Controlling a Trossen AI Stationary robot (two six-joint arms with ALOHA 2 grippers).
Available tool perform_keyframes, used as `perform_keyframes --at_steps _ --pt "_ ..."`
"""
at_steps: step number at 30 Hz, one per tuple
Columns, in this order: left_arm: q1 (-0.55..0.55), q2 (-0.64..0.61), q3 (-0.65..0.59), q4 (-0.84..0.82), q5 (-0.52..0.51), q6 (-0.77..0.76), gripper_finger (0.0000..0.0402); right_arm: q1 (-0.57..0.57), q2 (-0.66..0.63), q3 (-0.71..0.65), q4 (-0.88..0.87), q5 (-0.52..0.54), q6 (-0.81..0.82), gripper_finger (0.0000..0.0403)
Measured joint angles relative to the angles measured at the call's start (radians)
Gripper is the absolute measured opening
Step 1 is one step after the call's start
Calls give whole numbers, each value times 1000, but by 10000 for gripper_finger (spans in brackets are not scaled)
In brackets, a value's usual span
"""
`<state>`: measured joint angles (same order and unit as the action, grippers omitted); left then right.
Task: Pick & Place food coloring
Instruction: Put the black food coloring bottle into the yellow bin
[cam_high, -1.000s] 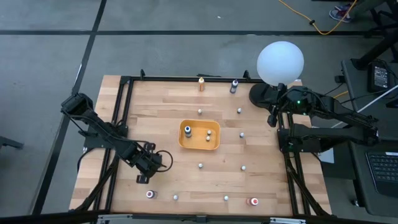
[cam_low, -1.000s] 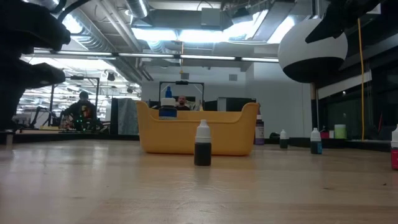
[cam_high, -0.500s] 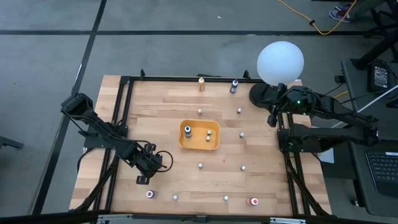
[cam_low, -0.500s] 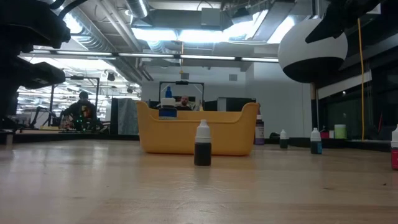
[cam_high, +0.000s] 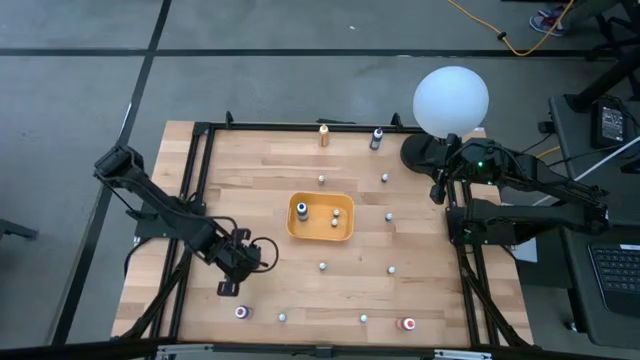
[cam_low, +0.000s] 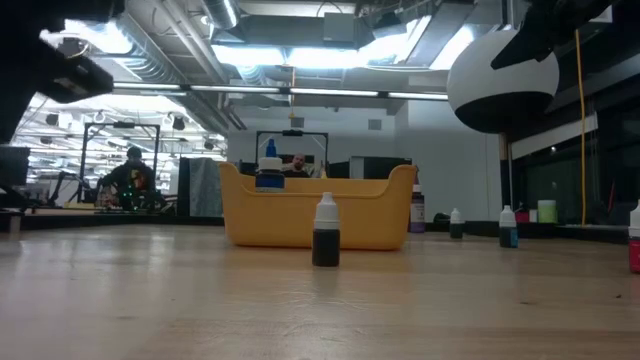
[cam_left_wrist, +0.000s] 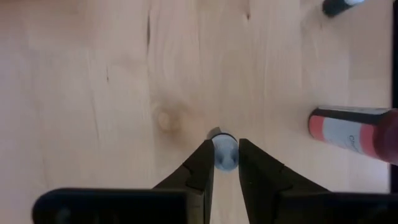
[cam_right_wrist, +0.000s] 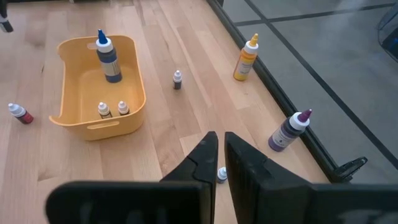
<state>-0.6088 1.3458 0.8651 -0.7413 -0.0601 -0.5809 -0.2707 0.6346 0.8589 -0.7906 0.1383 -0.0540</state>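
The food coloring is a scatter of tiny bottles on the wooden table, such as two (cam_high: 322, 266) (cam_high: 391, 269) near the middle. The orange-yellow tray (cam_high: 346, 235) holds a blue bottle (cam_high: 301, 210) and two small ones (cam_right_wrist: 112, 109). My left gripper (cam_left_wrist: 225, 163) hangs over the near left part of the table (cam_high: 244, 262), pointing steeply down, shut on one small whitish-capped bottle (cam_left_wrist: 225, 149). My right gripper (cam_right_wrist: 221, 149) waits shut and unladen above the far right (cam_high: 437, 190). My left gripper pinches the small bottle between its two fingers, one on each side of its top (cam_left_wrist: 225, 144). The fingers come from above, pointing steeply down. The bottle stands upright between them. It is clear of the table.
A larger red-and-grey bottle (cam_left_wrist: 351, 132) lies close beside the left gripper, and a dark one (cam_left_wrist: 339, 6) a little beyond. More bottles line the near edge (cam_high: 363, 318) (cam_high: 407, 324). An orange (cam_high: 324, 134) and a dark bottle (cam_high: 377, 138) stand at the far edge by the white globe lamp (cam_high: 451, 100).
My left gripper has gone up a little over the same spot. In the low view its dark bulk has risen at the left edge. The bottles on the table and in the tray have stayed where they were.
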Motion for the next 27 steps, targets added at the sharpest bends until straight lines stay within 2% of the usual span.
perform_keyframes --at_steps 14,18,27 --pt "64 -11 35 -43 7 46 55 0 0 0 0 0 -1 34" --pt "121 -12 116 -93 10 121 55 0 0 0 0 0 -1 34" --pt "322 -2 405 -255 7 287 55 0 0 0 0 0 -1 34"
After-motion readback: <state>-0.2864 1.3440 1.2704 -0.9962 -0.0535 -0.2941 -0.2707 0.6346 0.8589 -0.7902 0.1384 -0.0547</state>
